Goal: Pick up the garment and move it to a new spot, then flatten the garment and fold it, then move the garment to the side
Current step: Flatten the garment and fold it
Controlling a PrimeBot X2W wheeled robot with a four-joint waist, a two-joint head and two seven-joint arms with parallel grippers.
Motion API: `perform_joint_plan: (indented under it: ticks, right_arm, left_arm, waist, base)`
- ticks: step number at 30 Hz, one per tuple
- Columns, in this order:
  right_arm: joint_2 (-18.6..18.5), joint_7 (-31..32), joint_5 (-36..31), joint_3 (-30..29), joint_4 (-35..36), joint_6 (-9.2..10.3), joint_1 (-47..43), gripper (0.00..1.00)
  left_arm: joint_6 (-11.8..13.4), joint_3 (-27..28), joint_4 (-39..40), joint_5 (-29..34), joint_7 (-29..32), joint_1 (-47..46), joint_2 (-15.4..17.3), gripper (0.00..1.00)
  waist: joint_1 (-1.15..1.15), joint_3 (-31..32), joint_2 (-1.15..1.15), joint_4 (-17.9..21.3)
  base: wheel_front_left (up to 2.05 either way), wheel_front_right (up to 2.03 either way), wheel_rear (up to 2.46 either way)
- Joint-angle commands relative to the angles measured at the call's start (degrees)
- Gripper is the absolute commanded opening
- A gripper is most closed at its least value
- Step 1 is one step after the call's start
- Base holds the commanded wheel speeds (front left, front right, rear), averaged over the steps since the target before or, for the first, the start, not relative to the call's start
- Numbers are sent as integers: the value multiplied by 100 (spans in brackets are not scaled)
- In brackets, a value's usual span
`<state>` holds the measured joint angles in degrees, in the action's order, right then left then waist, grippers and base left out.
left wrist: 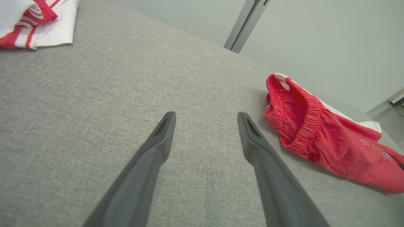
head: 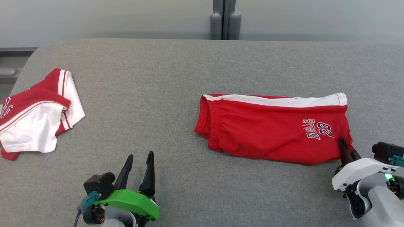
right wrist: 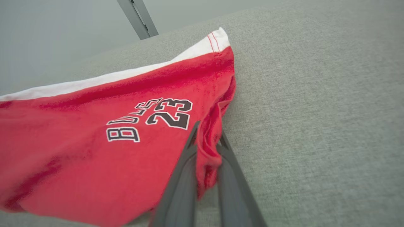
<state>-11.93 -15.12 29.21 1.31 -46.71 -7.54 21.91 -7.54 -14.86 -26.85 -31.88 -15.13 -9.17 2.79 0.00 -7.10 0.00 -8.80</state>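
Head view: red cotton shorts with a white side stripe and black BULLS 23 print lie flat on the grey woven fabric surface, right of centre, waistband end to the left. The right gripper is at the near right hem corner, fingers pinched on the cloth. The left gripper is at lower left, jaws apart, over bare surface and well apart from the shorts. A folded red-and-white top lies at the far left. A grey post stands behind.

Left wrist view: left gripper fingers spread, nothing between them; the shorts' elastic waistband is to the right, not touching; the top is in the upper left corner.

Right wrist view: right gripper clamped on a bunched fold of the shorts' hem edge, just beside the 23 print
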Motion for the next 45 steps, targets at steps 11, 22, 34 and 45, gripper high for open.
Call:
perform_joint_plan:
  ticks: [11,22,34,45]
  right_arm:
    - [469,-5,-241,660,1039,10,306,0]
    - [885,-5,111,2430,664,9,819,68]
    - [878,-5,504,3079,862,9,616,100]
    - [886,-6,-1560,411,1342,9,-282,100]
  left_arm:
    - [14,-172,-24,-45,-2,189,21,100]
    - [14,-356,-113,94,-2,164,21,100]
    - [194,-83,-94,576,-2,159,22,100]
    - [510,259,245,1528,-2,305,19,100]
  waist:
    - [0,309,0,-291]
    - [0,386,0,-809]
    - [0,428,0,-416]
    - [0,483,0,189]
  base:
    - [0,0,0]
    - [0,0,0]
    - [0,0,0]
    - [0,0,0]
